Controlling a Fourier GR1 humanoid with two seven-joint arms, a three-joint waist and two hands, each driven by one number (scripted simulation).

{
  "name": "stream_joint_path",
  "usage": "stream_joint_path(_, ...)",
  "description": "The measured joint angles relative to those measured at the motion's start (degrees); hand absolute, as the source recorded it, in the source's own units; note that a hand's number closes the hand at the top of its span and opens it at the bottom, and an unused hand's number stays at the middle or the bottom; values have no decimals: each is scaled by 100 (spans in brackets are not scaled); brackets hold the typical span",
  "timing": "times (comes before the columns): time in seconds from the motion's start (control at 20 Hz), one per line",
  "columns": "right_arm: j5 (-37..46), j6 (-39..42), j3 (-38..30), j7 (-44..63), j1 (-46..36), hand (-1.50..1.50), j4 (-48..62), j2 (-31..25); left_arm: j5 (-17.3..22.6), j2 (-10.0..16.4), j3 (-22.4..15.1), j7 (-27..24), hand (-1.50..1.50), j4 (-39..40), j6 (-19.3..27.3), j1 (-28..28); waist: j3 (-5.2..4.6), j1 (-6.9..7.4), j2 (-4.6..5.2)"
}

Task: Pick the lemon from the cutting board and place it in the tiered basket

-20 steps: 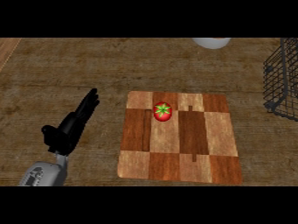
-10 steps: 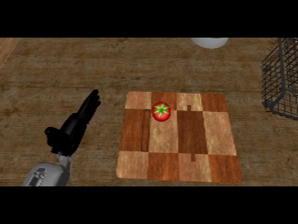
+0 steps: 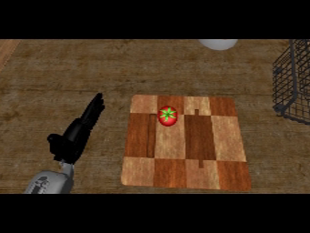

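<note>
While a red fruit [image 3: 168, 116] is lying on the cutting board [image 3: 184, 168], the left hand [image 3: 75, 135] is hovering alongside, fingers straight.

No text, label, brand, number or sign can be read anywhere in the view. The cutting board [image 3: 184, 154] at the centre of the frame shows only wood grain. The counter [image 3: 83, 68] around it shows the same.
</note>
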Motion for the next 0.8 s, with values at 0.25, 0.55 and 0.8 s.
stream_joint_path(0.25,-192,-750,-373,-372,306,-150,11,-604,84,63,94,-60,0,53,-127,17,9,-20,22)
stream_joint_path(0.55,-755,-539,-1077,-900,884,-150,337,-1375,113,78,144,28,0,1,-149,-37,32,-55,34)
stream_joint_path(0.8,-1034,85,-1414,-1255,1548,-150,596,-1927,128,80,201,-25,0,-54,-125,48,51,-117,34)
